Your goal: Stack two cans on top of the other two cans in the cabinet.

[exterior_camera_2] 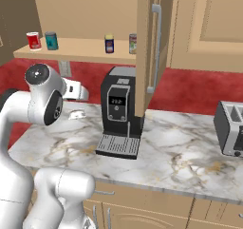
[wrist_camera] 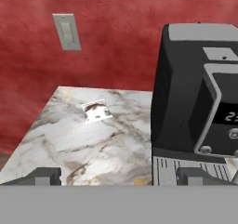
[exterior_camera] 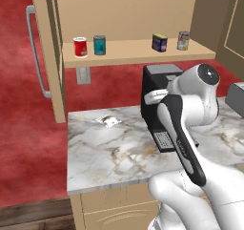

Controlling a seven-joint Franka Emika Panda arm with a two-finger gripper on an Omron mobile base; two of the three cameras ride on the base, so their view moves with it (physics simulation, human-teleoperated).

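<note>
Four cans stand unstacked on the cabinet [exterior_camera: 138, 52] shelf.
Gripper [wrist_camera: 123, 175], fingers spread and empty, hovers beside the coffee machine [wrist_camera: 197, 102].

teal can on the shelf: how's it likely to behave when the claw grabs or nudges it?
The teal can is a small upright cylinder, so it probably stays rigid in a pinch. Its smooth round wall may slip or twist if gripped off-centre. It stands close beside the red can, so a sideways nudge could knock that, and once tipped it would likely roll along the shelf board.
</note>
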